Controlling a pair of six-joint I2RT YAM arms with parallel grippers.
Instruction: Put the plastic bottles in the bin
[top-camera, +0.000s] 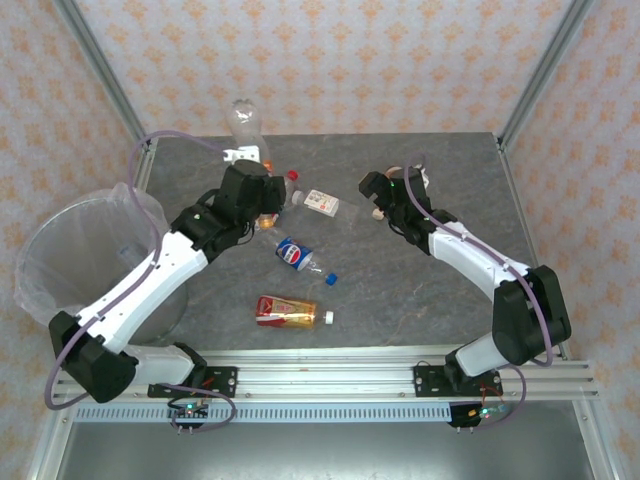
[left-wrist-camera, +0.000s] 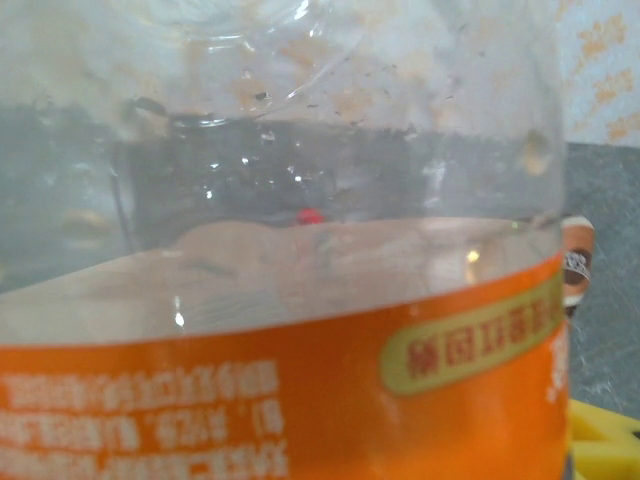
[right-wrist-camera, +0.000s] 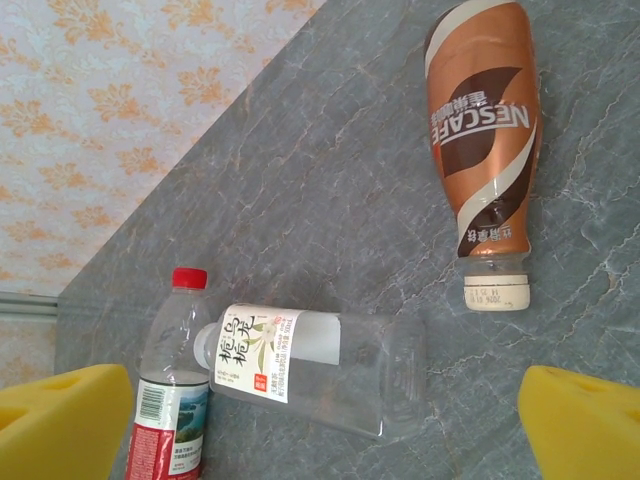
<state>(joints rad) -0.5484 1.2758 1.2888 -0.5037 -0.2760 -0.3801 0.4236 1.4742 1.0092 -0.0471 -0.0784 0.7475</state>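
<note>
Orange-label bottle (left-wrist-camera: 300, 400) fills L wrist view, v. close; L tool (top-camera: 262, 200) grips it. R tool (right-wrist-camera: 320, 420) open, pads wide apart, above counter (right-wrist-camera: 330, 180) w/ brown Nescafe bottle (right-wrist-camera: 485, 130), white-label bottle (right-wrist-camera: 300, 365), red-cap bottle (right-wrist-camera: 175, 370) lying there. Blue-label bottle (top-camera: 295, 253) & red-label bottle (top-camera: 285, 311) lie mid-counter. Bin (top-camera: 40, 270) stands off counter's L edge.

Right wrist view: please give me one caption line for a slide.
Brown Nescafe bottle, white-labelled bottle and red-capped bottle on the grey table, ahead of the open right pincer.
</note>
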